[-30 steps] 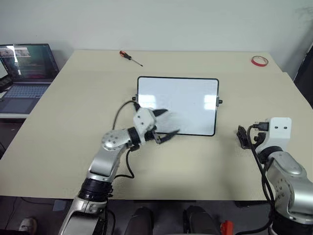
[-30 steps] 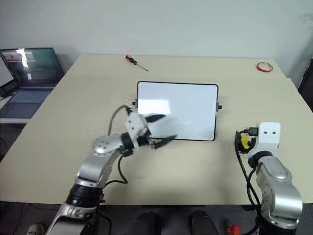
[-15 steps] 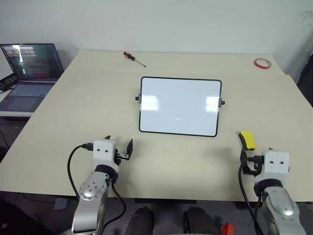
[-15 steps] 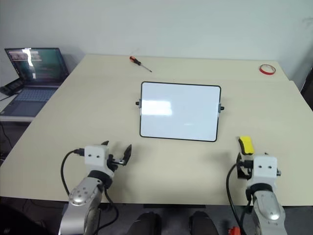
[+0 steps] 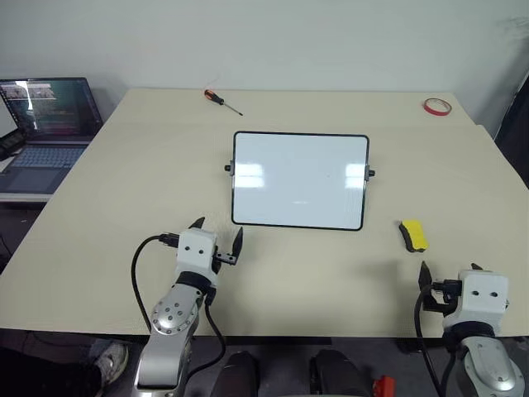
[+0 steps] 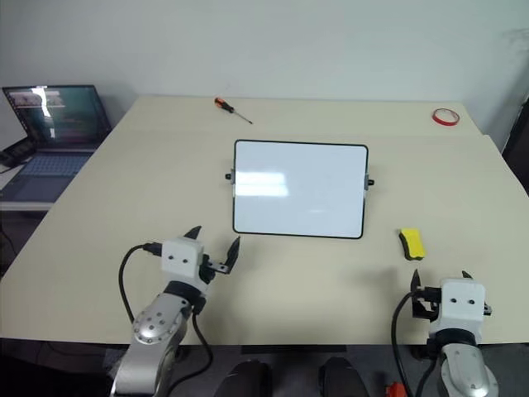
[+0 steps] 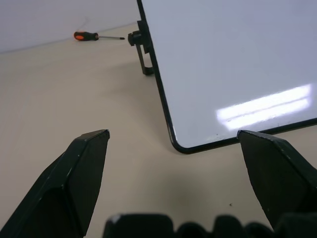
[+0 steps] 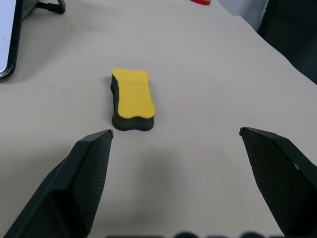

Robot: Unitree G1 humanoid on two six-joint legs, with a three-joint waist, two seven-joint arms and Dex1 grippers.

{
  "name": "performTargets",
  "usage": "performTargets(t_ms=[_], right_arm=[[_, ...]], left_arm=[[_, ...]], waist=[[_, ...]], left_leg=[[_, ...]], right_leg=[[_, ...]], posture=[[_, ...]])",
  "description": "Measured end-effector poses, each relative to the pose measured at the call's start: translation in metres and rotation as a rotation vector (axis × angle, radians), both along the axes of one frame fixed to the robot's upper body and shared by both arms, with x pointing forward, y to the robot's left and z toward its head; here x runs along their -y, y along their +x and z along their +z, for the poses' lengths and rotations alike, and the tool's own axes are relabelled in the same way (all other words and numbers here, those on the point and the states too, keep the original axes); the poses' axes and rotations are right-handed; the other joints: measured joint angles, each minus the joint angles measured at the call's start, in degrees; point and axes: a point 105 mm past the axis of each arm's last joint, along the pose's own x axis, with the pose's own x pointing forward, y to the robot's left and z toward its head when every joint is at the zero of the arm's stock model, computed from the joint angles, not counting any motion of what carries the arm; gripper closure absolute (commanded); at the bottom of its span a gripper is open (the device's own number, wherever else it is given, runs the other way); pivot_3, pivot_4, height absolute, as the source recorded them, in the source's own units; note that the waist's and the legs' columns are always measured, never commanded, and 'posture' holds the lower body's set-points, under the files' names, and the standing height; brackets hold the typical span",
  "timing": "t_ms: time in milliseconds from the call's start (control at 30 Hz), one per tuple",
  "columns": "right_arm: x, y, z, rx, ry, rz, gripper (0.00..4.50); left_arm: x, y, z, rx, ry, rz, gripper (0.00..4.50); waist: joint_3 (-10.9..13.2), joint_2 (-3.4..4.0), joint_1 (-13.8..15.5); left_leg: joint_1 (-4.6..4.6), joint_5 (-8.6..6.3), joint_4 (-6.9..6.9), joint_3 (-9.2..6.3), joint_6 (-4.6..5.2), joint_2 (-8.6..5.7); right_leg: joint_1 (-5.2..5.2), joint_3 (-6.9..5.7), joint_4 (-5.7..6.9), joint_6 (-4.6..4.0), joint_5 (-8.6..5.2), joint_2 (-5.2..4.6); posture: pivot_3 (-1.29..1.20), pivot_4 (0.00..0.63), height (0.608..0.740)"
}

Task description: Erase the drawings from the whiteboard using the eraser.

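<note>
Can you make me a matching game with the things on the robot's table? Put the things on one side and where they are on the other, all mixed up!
Things:
1. eraser
2. screwdriver
3. tape ring
4. whiteboard

Places:
A. far right corner of the table
B. middle of the table
C. lying in front of the right claw, not held
D. far edge of the table, towards the left

Pairs: 1-C, 2-D, 3-A, 4-B

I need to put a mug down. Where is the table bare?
Bare: the wide strip left of the whiteboard, and the far stretch between the screwdriver and the red tape ring. Tighter: the near edge, around the left gripper, eraser and right gripper.
</note>
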Motion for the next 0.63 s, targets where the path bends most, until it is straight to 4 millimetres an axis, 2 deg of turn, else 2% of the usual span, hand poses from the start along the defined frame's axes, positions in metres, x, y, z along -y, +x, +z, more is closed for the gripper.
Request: performTargets(t_ms=[100,167,333,533,633], right_arm=[[-0.002,-0.001,0.007,0.014,0.001,-0.003,0.02],[-0.003,-0.003,0.01,0.024,-0.001,-0.003,0.02],[0.003,-0.003,0.0,-0.015,0.009,-0.017,0.02],[0.0,0.011,0.002,-0.017,-0.008,0.053,0.02],[0.0,0.006,-0.002,-0.044,-0.004,0.057,0.02]], left_arm=[[0.004,0.009,0.014,0.034,0.019,-0.033,0.0],[0.005,0.008,0.017,0.037,0.013,-0.051,0.0],[0.002,-0.003,0.012,-0.005,0.003,-0.038,0.0],[-0.007,-0.021,0.006,-0.036,0.009,-0.009,0.0],[-0.013,-0.024,0.001,-0.051,0.01,0.016,0.0]], waist=[[-0.1,0.0,0.1],[-0.1,0.0,0.1],[-0.1,0.01,-0.1],[-0.1,0.02,-0.1],[-0.1,0.02,0.2]], left_leg=[[0.01,0.0,0.03,0.03,0.0,-0.03],[0.01,-0.01,-0.01,0.03,0.0,-0.02],[0.0,-0.01,-0.02,0.06,0.0,0.01],[0.05,-0.01,-0.01,0.02,0.0,0.01],[-0.03,-0.01,0.0,-0.05,0.0,-0.01]], right_leg=[[0.02,-0.05,0.0,0.01,0.0,0.0],[0.02,-0.05,-0.04,0.01,0.0,-0.01],[-0.02,0.02,-0.05,0.0,0.0,-0.01],[0.03,0.05,-0.04,-0.01,-0.01,0.0],[0.03,0.05,-0.1,-0.01,-0.01,-0.02]], posture=[[0.0,0.15,0.74],[0.0,0.15,0.74],[0.0,0.15,0.74],[0.0,0.15,0.74],[0.0,0.15,0.74]])
